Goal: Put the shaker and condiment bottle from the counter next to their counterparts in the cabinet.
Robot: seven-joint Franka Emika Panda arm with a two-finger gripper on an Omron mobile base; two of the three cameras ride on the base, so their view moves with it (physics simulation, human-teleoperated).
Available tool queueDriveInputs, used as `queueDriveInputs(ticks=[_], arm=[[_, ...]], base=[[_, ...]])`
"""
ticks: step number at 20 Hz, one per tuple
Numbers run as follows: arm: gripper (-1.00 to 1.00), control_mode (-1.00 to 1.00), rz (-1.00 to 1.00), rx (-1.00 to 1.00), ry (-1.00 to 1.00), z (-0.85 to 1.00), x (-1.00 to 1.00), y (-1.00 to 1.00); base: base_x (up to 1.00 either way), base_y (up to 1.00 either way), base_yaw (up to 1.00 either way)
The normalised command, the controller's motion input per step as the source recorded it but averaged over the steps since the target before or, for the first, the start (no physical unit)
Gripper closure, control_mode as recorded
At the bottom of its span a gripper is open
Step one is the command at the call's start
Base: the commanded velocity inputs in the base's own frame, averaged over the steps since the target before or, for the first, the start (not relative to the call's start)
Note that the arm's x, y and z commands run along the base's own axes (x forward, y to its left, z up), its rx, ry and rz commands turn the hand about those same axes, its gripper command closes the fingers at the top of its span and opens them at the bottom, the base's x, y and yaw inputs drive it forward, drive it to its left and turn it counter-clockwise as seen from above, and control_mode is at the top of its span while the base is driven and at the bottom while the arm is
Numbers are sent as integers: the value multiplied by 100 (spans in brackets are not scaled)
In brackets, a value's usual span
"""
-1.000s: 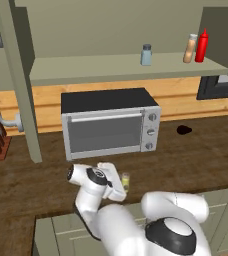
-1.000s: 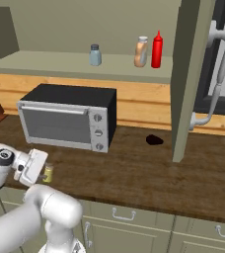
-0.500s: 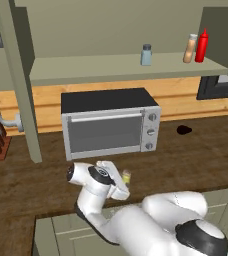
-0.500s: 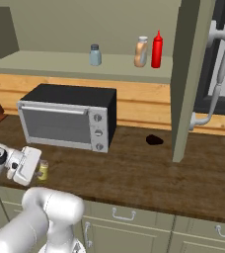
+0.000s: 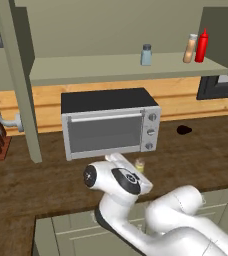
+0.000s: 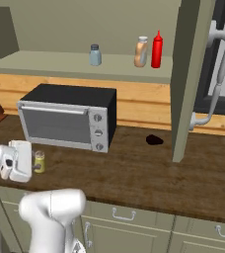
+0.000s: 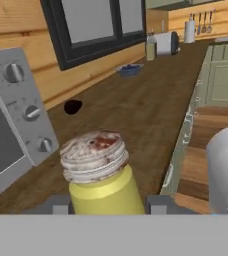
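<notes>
Claw (image 7: pixel 106 207) holds the shaker (image 7: pixel 100 172) just above the counter (image 5: pixel 196 150), in front of the oven (image 5: pixel 108 122); its two dark tips sit just beside the yellow body on either side. They press it, so the grip is confirmed. Shaker is carried upright above the counter near the front edge. On the cabinet shelf (image 5: pixel 86 70), left to right: blue-grey shaker (image 5: pixel 146 54), tan bottle (image 5: pixel 190 48), red bottle (image 5: pixel 201 45); the tan bottle appears already placed.

Risks, as judged: tips hold low on a smooth round body, so a loose or off-centre grip could tip or slip it. Lifting past the oven and shelf edge could knock it free.
</notes>
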Motion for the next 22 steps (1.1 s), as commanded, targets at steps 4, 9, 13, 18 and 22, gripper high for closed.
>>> queueDriveInputs(ticks=[4, 9, 13, 18, 22], arm=[[100, -100, 20, 0, -17, 82, -36, -35], [100, -100, 22, 0, -19, 80, -54, -15], [100, -100, 20, 0, -12, 93, -61, -3], [100, -100, 16, 0, -6, 95, -48, 0], [100, -100, 13, 0, -3, 79, -13, -15]], base=[[0, 0, 0], [0, 0, 0], [0, 0, 0], [0, 0, 0], [0, 0, 0]])
